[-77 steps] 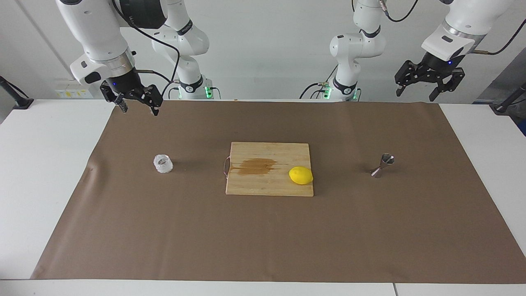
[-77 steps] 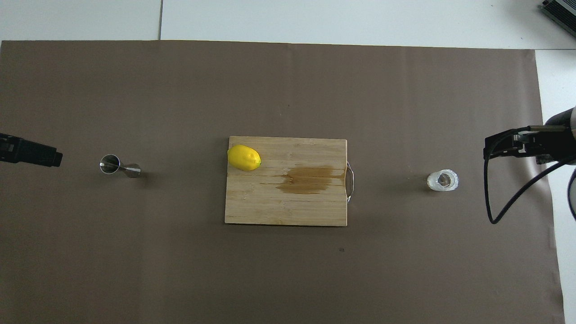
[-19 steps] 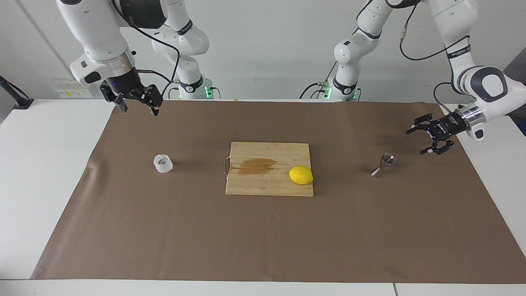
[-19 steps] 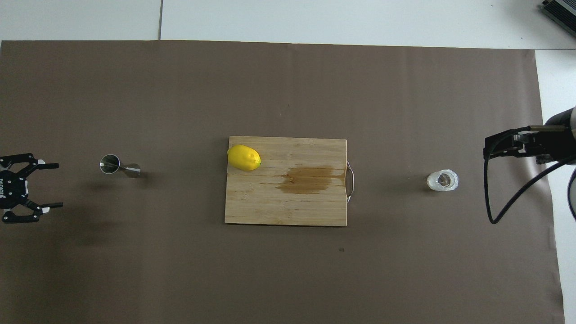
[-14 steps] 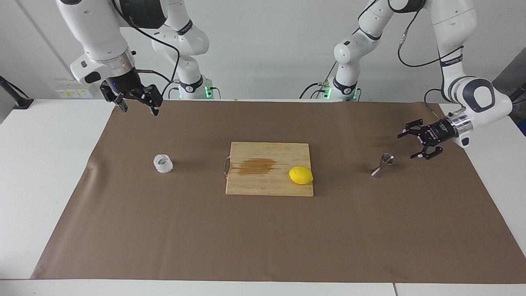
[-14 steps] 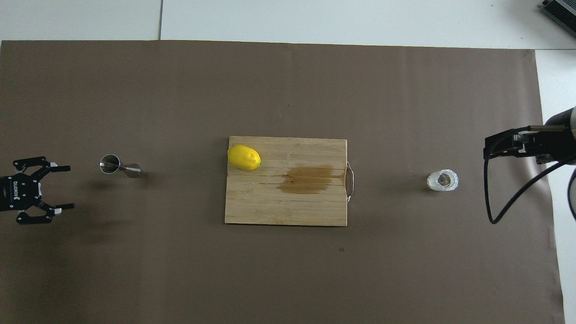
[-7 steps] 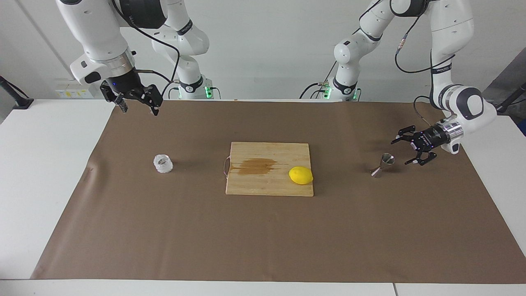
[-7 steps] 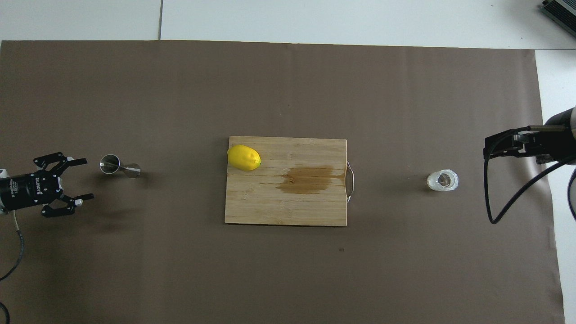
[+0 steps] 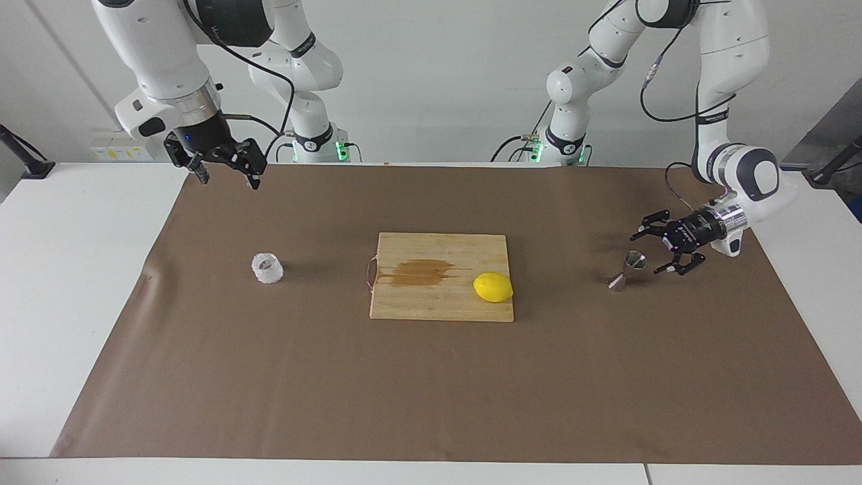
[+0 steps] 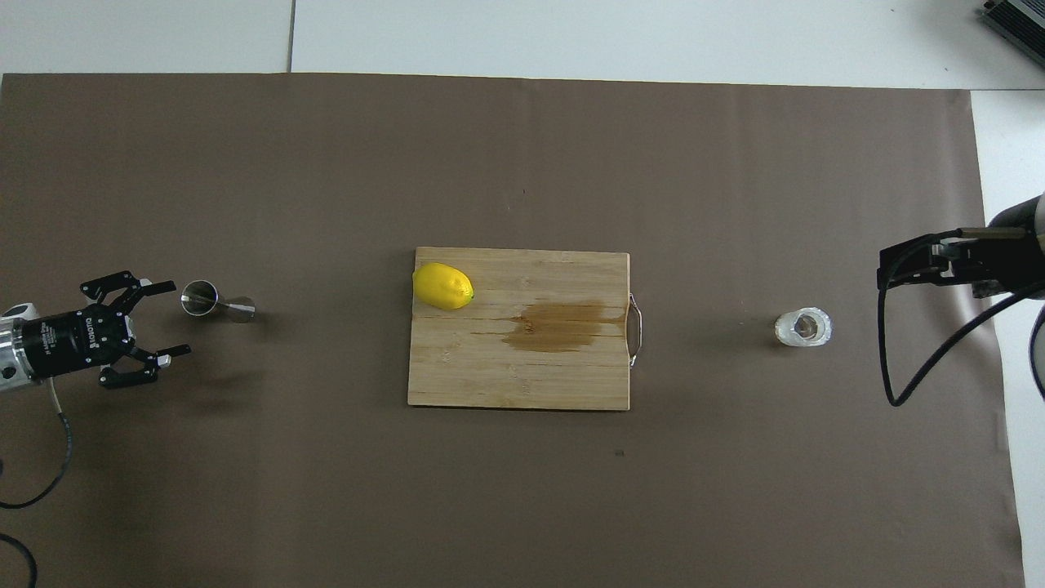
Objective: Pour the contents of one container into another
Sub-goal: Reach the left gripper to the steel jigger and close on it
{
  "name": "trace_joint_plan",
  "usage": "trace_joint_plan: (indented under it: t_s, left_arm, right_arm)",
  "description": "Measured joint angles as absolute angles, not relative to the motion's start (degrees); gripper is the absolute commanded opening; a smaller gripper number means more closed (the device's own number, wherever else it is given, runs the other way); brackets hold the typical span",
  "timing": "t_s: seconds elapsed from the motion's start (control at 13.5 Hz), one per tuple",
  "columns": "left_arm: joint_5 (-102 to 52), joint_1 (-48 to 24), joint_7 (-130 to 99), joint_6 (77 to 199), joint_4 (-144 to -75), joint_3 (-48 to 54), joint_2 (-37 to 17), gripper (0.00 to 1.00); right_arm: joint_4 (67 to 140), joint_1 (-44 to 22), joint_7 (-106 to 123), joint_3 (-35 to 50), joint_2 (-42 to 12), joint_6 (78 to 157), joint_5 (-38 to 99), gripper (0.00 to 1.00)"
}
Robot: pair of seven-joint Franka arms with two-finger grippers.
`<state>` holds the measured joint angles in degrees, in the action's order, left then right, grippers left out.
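Observation:
The glass tumbler, short with frosty faceted walls, stands on the brown mat toward the right arm's end. The steel jigger stands upright on the mat toward the left arm's end. My left gripper is turned sideways, low over the mat, its fingers spread open and pointing at the jigger from the table's end. A small gap separates them and it holds nothing. My right gripper hangs open and empty, high over the mat's edge by the tumbler, waiting.
A wooden cutting board with a dark stain and a wire handle lies mid-mat. A yellow lemon rests on the board's corner toward the jigger. The brown mat covers most of the white table.
My left gripper has come down and slid along the mat toward the jigger, staying open. The right arm, tumbler, jigger, board and lemon have not moved.

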<state>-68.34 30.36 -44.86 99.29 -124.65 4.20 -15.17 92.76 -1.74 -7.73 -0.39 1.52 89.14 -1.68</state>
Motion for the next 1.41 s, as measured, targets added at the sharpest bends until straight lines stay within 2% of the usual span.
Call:
trace_joint_plan:
  t_s: [1.41]
  left_arm:
    - [-76.79,26.50,-41.57,103.10,-128.20,4.26,-14.24,1.00]
  right_arm:
    - [92.76,-1.74,-7.73,-0.39,1.52,89.14,-1.68,1.00]
